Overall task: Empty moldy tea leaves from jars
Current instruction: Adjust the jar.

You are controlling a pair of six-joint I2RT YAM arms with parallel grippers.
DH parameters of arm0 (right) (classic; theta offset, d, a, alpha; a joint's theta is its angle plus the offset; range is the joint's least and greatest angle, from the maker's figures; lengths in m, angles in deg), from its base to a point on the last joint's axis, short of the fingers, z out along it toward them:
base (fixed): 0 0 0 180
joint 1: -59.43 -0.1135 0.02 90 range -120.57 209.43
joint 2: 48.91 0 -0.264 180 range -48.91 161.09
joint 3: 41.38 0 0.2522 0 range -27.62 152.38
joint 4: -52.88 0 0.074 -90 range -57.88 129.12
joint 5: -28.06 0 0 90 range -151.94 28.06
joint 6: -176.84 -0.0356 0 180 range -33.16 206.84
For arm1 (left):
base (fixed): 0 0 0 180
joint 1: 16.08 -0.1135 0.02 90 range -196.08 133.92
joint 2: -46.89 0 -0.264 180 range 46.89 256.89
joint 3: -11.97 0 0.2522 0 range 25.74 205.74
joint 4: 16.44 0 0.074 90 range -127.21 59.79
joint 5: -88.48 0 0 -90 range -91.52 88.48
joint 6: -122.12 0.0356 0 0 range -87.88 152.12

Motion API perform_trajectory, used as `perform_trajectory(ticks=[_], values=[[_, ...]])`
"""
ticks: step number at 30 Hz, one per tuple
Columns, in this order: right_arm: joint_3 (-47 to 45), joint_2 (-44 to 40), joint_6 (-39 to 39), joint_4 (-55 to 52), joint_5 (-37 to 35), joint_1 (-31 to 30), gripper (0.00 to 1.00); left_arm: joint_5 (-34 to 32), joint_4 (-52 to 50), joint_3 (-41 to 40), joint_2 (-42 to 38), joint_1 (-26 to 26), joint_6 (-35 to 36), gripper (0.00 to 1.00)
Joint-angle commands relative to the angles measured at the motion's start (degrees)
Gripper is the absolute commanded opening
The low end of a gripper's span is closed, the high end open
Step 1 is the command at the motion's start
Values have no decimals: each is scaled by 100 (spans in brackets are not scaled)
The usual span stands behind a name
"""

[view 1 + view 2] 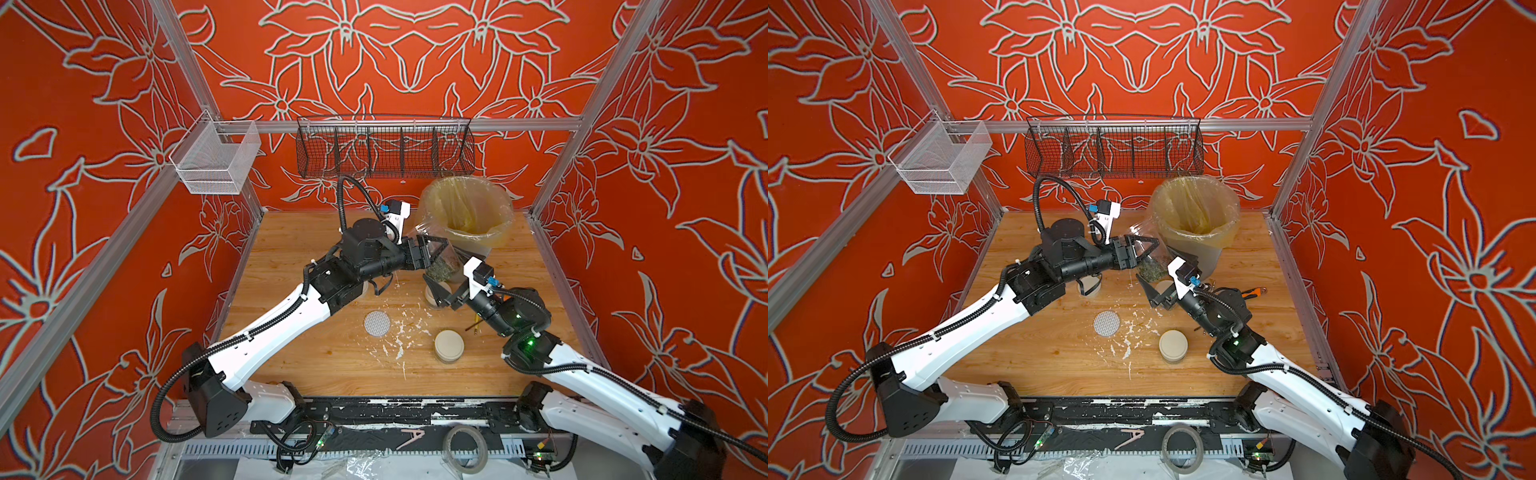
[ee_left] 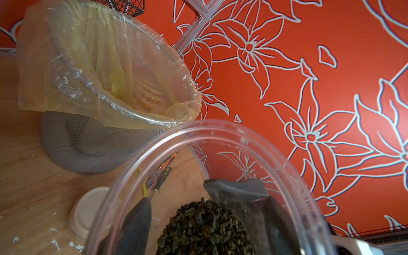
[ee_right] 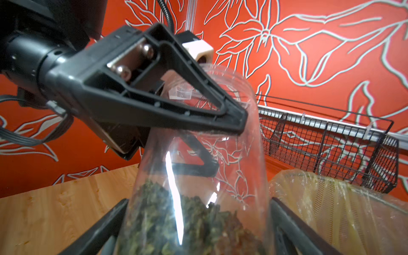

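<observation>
A tall clear jar point(image 1: 444, 258) point(image 1: 1148, 258) hangs tilted and lidless in the air beside the bin, with tea leaves point(image 1: 439, 271) point(image 3: 176, 220) heaped at its bottom. My left gripper point(image 1: 432, 248) point(image 3: 225, 148) is shut on the jar's wall near its open rim point(image 2: 220, 130). Lower down, my right gripper point(image 1: 442, 283) point(image 3: 196, 231) is open, a finger on each side of the jar's base. In the left wrist view the tea leaves point(image 2: 205, 227) show through the mouth. A squat jar point(image 1: 449, 346) with a cream lid stands on the table.
The grey bin point(image 1: 465, 216) point(image 2: 99, 77) with its yellowish liner stands just behind the jar. A cream lid point(image 2: 88, 212) lies under the right gripper and a white dotted lid point(image 1: 377, 323) mid-table among white flakes point(image 1: 399, 332). Pliers point(image 1: 1254, 293) lie right; a wire basket point(image 1: 384, 149) hangs behind.
</observation>
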Motion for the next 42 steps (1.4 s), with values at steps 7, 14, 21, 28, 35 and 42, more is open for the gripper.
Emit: perform_trajectory(ticks=[7, 14, 21, 28, 35, 42], values=[[31, 668, 588, 1633, 29, -42, 92, -11, 116, 255, 41, -32, -196, 63], [53, 986, 406, 1989, 92, -35, 79, 254, 142, 293, 48, -33, -327, 63], [109, 930, 283, 1890, -30, -43, 93, 361, 258, 284, 19, -40, -474, 63], [53, 907, 251, 1856, -296, -40, 79, 275, 271, 266, -37, -40, -485, 63], [79, 767, 90, 1875, -303, -39, 53, 290, 285, 240, -45, -45, -492, 65], [211, 415, -170, 1407, -584, -31, 42, 98, 199, 240, -210, -41, -103, 98]])
